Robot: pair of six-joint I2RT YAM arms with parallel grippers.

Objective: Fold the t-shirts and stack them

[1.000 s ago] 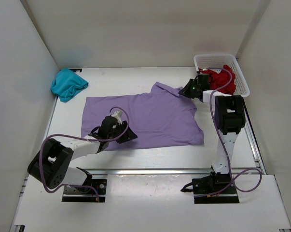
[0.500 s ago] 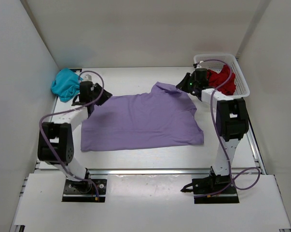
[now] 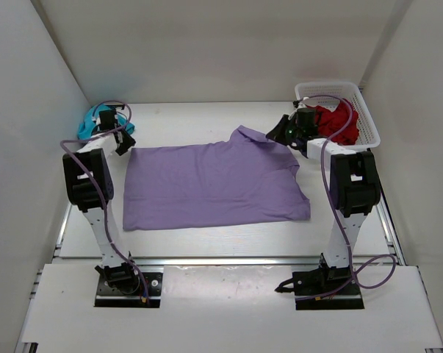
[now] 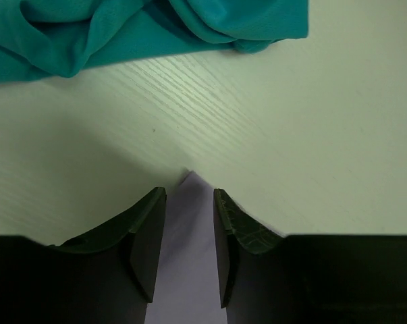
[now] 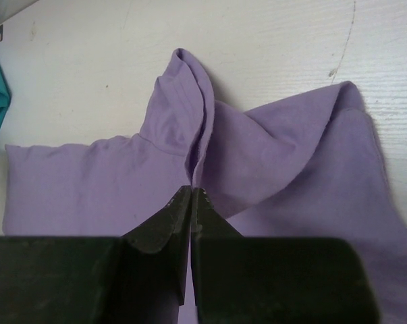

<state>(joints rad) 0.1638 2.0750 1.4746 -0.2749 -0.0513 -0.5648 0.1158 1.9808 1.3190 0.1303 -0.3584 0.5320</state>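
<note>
The left arm [image 3: 102,224] and the right arm [image 3: 342,235] are built alike: slim white links joined by chunky, boxy black joint housings [image 3: 85,180]. A lilac cable [image 3: 325,169] runs the length of each arm in loose loops and ends at the foot. Each arm is fixed to a flat black base plate [image 3: 155,290] that carries small connectors. The left claw [image 4: 190,196] has two dark matte fingers [image 4: 146,229] with flat inner faces and curved, faintly green outer shoulders, set on a wide black body. The right claw [image 5: 191,192] is the same make, with tapering black tips.
</note>
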